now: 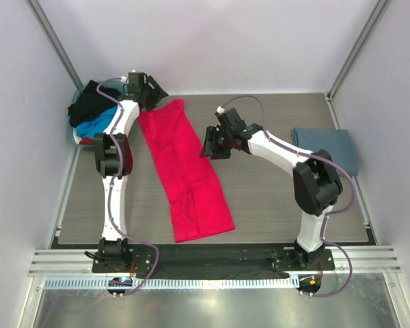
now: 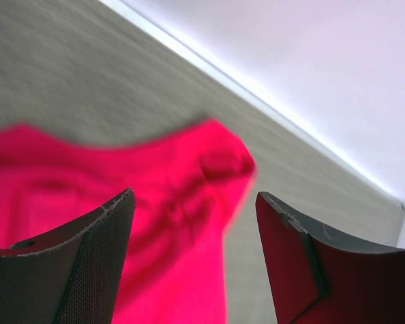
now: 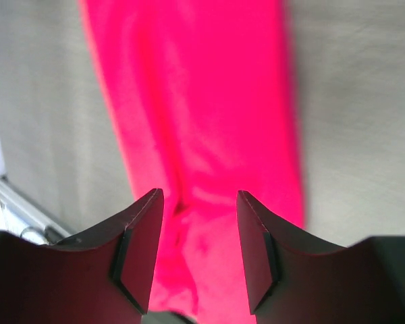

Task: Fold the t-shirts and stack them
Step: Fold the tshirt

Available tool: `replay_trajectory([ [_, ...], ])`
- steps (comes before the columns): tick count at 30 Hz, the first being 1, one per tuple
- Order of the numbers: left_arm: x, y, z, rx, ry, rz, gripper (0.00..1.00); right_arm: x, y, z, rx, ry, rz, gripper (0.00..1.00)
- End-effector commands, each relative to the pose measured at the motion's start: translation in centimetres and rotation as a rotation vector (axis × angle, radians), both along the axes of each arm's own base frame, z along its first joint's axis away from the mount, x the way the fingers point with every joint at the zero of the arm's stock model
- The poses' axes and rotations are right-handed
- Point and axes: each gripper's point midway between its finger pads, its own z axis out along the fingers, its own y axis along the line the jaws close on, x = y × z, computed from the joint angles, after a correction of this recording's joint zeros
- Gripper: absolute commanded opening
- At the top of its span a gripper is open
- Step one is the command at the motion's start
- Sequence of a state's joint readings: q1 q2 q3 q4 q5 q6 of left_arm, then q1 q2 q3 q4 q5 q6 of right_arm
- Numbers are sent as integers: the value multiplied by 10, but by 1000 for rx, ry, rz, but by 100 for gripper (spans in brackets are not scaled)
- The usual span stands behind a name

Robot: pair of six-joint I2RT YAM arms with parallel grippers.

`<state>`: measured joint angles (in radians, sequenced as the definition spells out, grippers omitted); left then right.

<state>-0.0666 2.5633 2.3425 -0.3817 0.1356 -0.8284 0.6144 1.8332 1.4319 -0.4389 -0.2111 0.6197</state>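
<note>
Blurring in both wrist views, red-pink t-shirt (image 1: 186,171) edges smear.

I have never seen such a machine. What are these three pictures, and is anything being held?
Two white-and-black robot arms stand at a grey wooden table. One picture looks down from above; the others come from a camera on each wrist. A long folded red-pink cloth t-shirt lies flat in the middle, a folded slate grey-blue t-shirt at the right, and a pile of black, blue and red shirts in the far left corner. The left gripper and the right gripper are open, holding nothing.
</note>
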Motion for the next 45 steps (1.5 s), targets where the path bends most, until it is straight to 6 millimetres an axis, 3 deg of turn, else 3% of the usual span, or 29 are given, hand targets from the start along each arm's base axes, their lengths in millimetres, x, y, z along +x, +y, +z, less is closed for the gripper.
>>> replay_trajectory([
  [1,-32,-14,106,42,-129,-78,73,37,-3,-10,63,5,27,53],
  [2,-46,-13,130,54,-150,-85,73,56,-6,-19,81,8,15,54],
  [3,-62,-16,115,67,-87,-102,73,65,-7,-23,89,11,9,54],
  [4,-74,-18,114,82,-68,-122,74,76,-7,-24,100,1,4,54],
  [6,-104,-20,138,91,-67,-147,74,101,-5,-35,132,6,-2,55],
  [7,-122,-20,121,105,-13,-161,75,110,-3,-39,145,4,-2,56],
  [8,-134,-20,123,109,-2,-162,75,116,2,-40,169,11,12,56],
  [9,-153,-19,140,107,-19,-165,75,131,9,-25,199,-27,19,56],
  [10,-170,-19,118,106,41,-170,75,137,10,-47,199,11,16,56],
  [11,-183,-19,112,101,66,-170,74,142,15,-49,213,11,21,56],
  [12,-199,-17,128,96,41,-166,74,149,24,-39,253,2,39,56],
  [13,-217,-16,103,100,103,-170,74,153,27,-53,262,22,41,56],
  [15,-238,-14,97,103,127,-163,73,160,37,-51,311,27,47,55],
  [16,-251,-11,104,105,113,-159,73,165,41,-61,326,28,46,55],
  [18,-276,-4,78,125,169,-148,73,171,45,-63,348,27,37,55],
  [19,-285,-1,86,131,144,-141,73,174,49,-64,372,33,33,55],
  [20,-292,1,84,137,148,-136,73,174,51,-77,379,55,27,54],
  [22,-311,6,69,152,180,-137,73,178,57,-80,404,64,14,52],
  [26,-337,12,62,171,196,-137,73,190,63,-93,445,69,-34,40],
  [29,-352,15,54,184,229,-144,73,203,60,-94,470,50,-84,12],
  [30,-354,15,52,183,232,-148,73,205,57,-97,466,49,-102,1],
  [32,-359,14,46,181,247,-162,73,217,46,-83,489,0,-130,1],
  [33,-361,13,42,180,257,-167,73,214,38,-92,484,19,-159,1],
  [34,-363,13,39,176,265,-173,73,222,28,-75,502,-25,-173,1],
  [35,-363,11,36,171,269,-179,73,225,18,-70,502,-38,-189,1],
  [36,-364,10,32,167,275,-185,73,219,6,-84,482,-19,-214,1],
  [43,-365,0,7,122,305,-194,73,210,-82,-80,488,-78,-362,1],
  [44,-364,-2,4,121,307,-198,73,210,-95,-69,493,-102,-381,1],
  [45,-364,-6,2,123,305,-210,73,199,-102,-81,481,-77,-393,1],
])
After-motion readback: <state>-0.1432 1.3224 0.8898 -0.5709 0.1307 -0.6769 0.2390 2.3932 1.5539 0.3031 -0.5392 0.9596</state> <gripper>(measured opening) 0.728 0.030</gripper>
